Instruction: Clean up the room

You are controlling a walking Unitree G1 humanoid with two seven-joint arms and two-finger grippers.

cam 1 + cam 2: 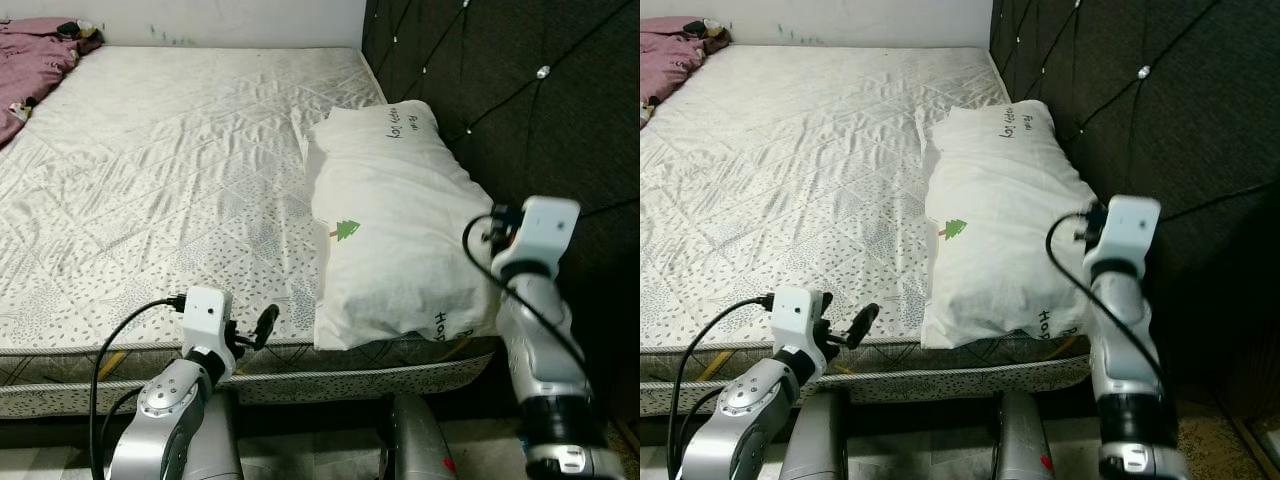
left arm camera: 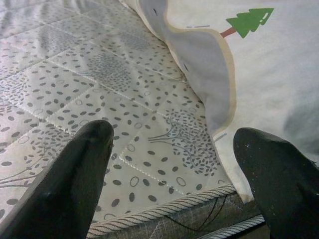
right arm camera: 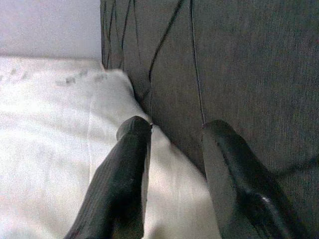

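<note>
A bed (image 1: 170, 170) with a white quilted mattress cover, printed with small dark leaf and oval shapes, is seen from its near edge. A dark grey tufted headboard (image 1: 500, 90) runs along the right side, and a pale wall closes the far end. A pink crumpled blanket (image 1: 35, 55) lies at the far left corner of the mattress. A corded piping edge is visible along the near rim of the mattress in the left wrist view.

A white pillow (image 1: 395, 225) lies on the right part of the bed, against the headboard, reaching to the near edge. A small green tree print (image 1: 347, 231) and dark handwritten lettering are visible on it.

The left gripper (image 1: 262, 328) is held low at the near mattress edge, just left of the pillow's near left corner. Its fingers (image 2: 75, 184) are spread wide apart with nothing between them; no contact with the pillow can be made out.

The right gripper (image 3: 174, 149) is raised at the near right, pointing along the line where pillow and headboard meet. Its two fingers are parted and empty; one finger (image 3: 119, 174) lies over the pillow's edge, the other before the headboard fabric. Whether the pillow is touched cannot be told.
</note>
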